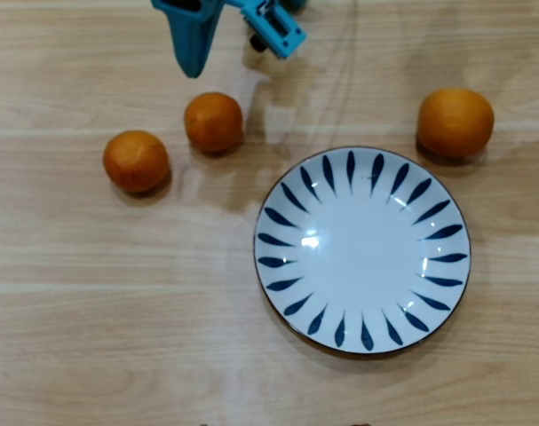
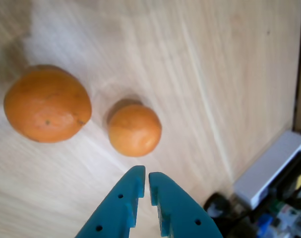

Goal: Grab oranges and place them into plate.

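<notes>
Gripper: in the wrist view the blue gripper [image 2: 145,181] is nearest to the camera; its two jaws stand almost together, only a thin slit between the tips, and they hold nothing.
Gripper, from above: it [image 1: 207,40] enters from the top edge of the overhead view, above the middle orange.
Middle orange: this orange [image 1: 213,122] lies on the table, just below the gripper, not touched by it; in the wrist view it [image 2: 134,130] is at the left.
Left orange: it [image 1: 136,161] lies near the middle one, left and a little lower, apart from it; in the wrist view it [image 2: 47,104] is just beyond the tips.
Right orange: the bigger, paler one [image 1: 455,122] lies just beside the upper right rim of the plate.
Plate: the white plate [image 1: 362,169] with dark blue strokes is at the lower right, with no fruit in it.
Table: light wood [image 1: 118,311].
</notes>
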